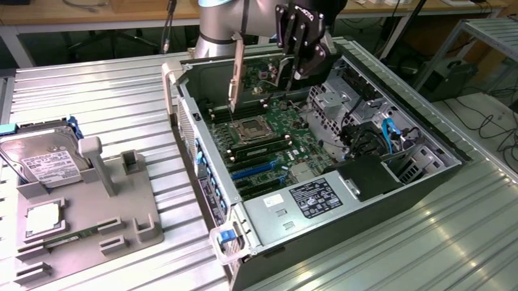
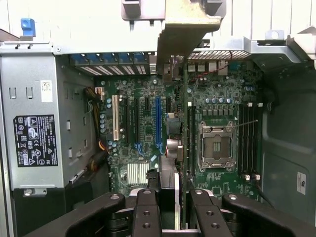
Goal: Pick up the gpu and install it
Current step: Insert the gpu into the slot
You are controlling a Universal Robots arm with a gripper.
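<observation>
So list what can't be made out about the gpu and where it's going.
- Exterior view: the gpu hangs broadside from the hand, which hides part of its face.
- Wrist view: the gpu is edge-on, and covers whatever motherboard slot lies beneath it.
- Exterior view: the case wall hides the drive bays' far side.
</observation>
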